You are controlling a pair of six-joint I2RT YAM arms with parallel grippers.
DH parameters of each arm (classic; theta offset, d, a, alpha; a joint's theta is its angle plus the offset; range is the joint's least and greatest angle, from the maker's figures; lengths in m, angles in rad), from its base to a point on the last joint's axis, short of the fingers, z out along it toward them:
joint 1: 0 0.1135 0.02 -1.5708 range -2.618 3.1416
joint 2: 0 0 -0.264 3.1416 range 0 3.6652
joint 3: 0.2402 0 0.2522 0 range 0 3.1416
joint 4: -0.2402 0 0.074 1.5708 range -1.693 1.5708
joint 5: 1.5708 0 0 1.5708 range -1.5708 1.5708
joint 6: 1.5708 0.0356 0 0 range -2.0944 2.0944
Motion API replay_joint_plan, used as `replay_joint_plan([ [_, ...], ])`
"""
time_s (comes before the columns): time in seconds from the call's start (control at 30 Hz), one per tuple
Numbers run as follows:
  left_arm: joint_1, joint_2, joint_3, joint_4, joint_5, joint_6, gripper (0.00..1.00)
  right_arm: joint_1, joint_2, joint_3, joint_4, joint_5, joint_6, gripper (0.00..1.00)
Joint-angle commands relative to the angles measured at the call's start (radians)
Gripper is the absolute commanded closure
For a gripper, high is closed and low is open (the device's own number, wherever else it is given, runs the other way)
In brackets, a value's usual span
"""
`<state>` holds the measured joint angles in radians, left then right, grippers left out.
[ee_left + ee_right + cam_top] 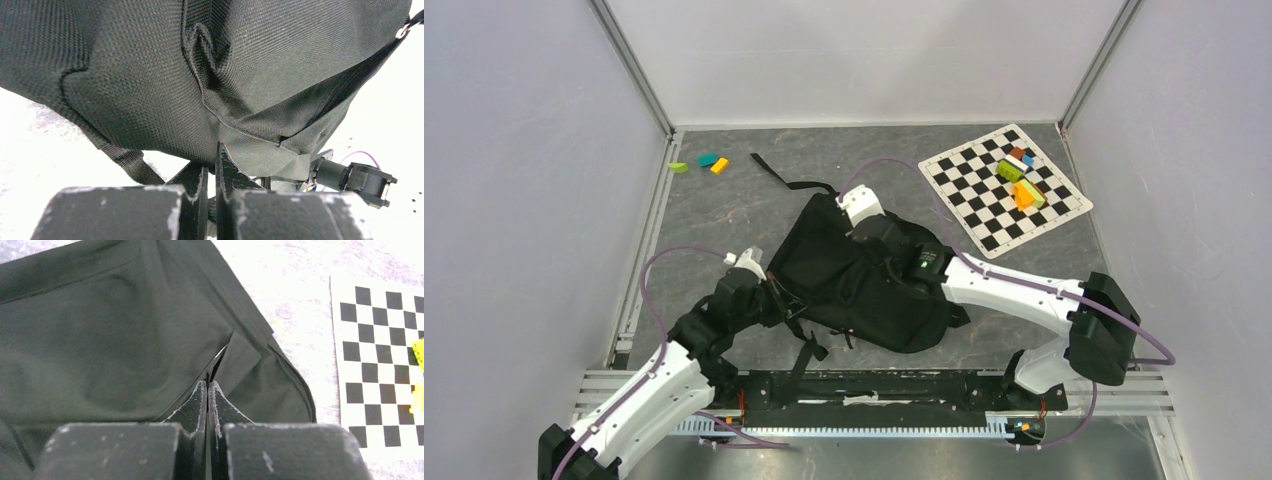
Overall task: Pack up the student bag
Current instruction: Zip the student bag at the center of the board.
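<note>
- Currently: the student bag (854,280) lies slumped at the centre of the desk (724,215), front panel up. One long strap (774,172) trails off toward 11 o'clock.
- Left claw (212,155) sits at the bag's 9 o'clock edge. Its jaws are narrow, pinched on a fold of black cloth by a seam, and the fabric drapes over the tips in the left wrist view.
- Right claw (207,385) sits at the bag's 12 o'clock edge. Its jaws are pressed together at a flap beside the zipper line. I cannot tell whether any cloth is caught between them.
- No opening into the bag shows in any view.
- Outward: a checkered mat (984,200) at 2 o'clock carries coloured blocks (1022,178). Three small loose pieces (709,162) lie at 11 o'clock, well apart from the bag.
- Judged step: early, taking hold of the bag on two sides to open or square it. Nothing appears packed yet.
- Next move calls for letting go with the left claw and moving it right along the bag to take a new grip. The right-side pinch should be confirmed first. If it holds no cloth, re-grip on the flap edge.
</note>
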<state>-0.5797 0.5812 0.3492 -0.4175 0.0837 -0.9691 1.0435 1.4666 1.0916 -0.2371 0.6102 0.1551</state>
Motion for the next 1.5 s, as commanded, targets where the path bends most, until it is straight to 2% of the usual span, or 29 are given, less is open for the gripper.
replay_joint_plan([
  [0.0, 0.004, 0.019, 0.054, -0.147, -0.081, 0.099, 0.98, -0.086, -0.047, 0.016, 0.136, 0.005, -0.046, 1.00],
  [0.2, 0.038, 0.238, 0.187, -0.143, -0.044, 0.215, 0.98, -0.092, -0.087, -0.024, 0.155, -0.093, -0.006, 1.00],
  [0.27, 0.041, 0.253, 0.231, -0.121, -0.050, 0.237, 0.98, -0.092, -0.101, -0.043, 0.160, -0.133, 0.015, 1.00],
  [0.33, 0.043, 0.244, 0.264, -0.118, -0.065, 0.246, 0.92, -0.092, -0.111, -0.062, 0.171, -0.150, 0.038, 1.00],
  [0.37, 0.043, 0.235, 0.274, -0.119, -0.067, 0.252, 0.86, -0.092, -0.116, -0.076, 0.187, -0.154, 0.051, 1.00],
  [0.47, 0.043, 0.201, 0.272, -0.127, -0.025, 0.255, 0.43, -0.091, -0.126, -0.117, 0.265, -0.166, 0.080, 1.00],
  [0.53, 0.041, 0.176, 0.237, -0.128, 0.024, 0.235, 0.25, -0.091, -0.122, -0.129, 0.302, -0.168, 0.090, 1.00],
  [0.57, 0.041, 0.166, 0.213, -0.122, 0.053, 0.209, 0.22, -0.091, -0.117, -0.126, 0.309, -0.163, 0.094, 1.00],
  [0.7, 0.008, 0.152, 0.102, -0.066, 0.168, 0.095, 0.20, -0.091, -0.094, -0.103, 0.322, -0.146, 0.089, 1.00],
  [0.9, -0.079, 0.061, 0.059, -0.059, 0.130, -0.026, 0.18, -0.091, -0.088, -0.095, 0.333, -0.138, 0.083, 1.00],
  [1.03, -0.106, 0.092, 0.018, 0.057, 0.127, -0.097, 0.17, -0.091, -0.086, -0.099, 0.343, -0.136, 0.084, 1.00],
  [1.2, -0.210, 0.172, 0.052, 0.129, 0.012, -0.123, 0.17, -0.091, -0.092, -0.102, 0.338, -0.143, 0.082, 1.00],
  [1.37, -0.226, 0.203, 0.054, 0.190, -0.079, -0.164, 0.15, -0.089, -0.104, -0.122, 0.340, -0.146, 0.086, 1.00],
  [1.47, -0.232, 0.211, 0.020, 0.258, -0.117, -0.206, 0.21, -0.089, -0.114, -0.146, 0.348, -0.152, 0.093, 1.00],
])
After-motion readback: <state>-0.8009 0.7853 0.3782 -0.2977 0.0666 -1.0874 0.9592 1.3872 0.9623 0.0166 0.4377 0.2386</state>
